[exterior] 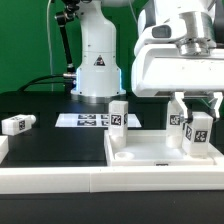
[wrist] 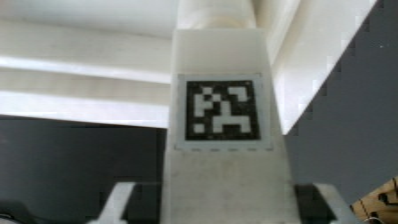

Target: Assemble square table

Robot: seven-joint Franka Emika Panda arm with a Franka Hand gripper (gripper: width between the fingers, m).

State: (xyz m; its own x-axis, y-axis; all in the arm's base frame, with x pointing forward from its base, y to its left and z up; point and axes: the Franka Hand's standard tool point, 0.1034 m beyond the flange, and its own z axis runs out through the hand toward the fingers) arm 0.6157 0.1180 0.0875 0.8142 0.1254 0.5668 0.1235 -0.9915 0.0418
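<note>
Square table leg (exterior: 197, 135), clamped in the 2-finger gripper (exterior: 197, 112), stands upright over the slab (exterior: 150, 152).

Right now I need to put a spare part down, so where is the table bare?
Free: the black table between the lying leg, the marker board and the square slab. Crowded: the exterior view's right, where the gripper holds a third leg at the slab, near the upright leg.
</note>
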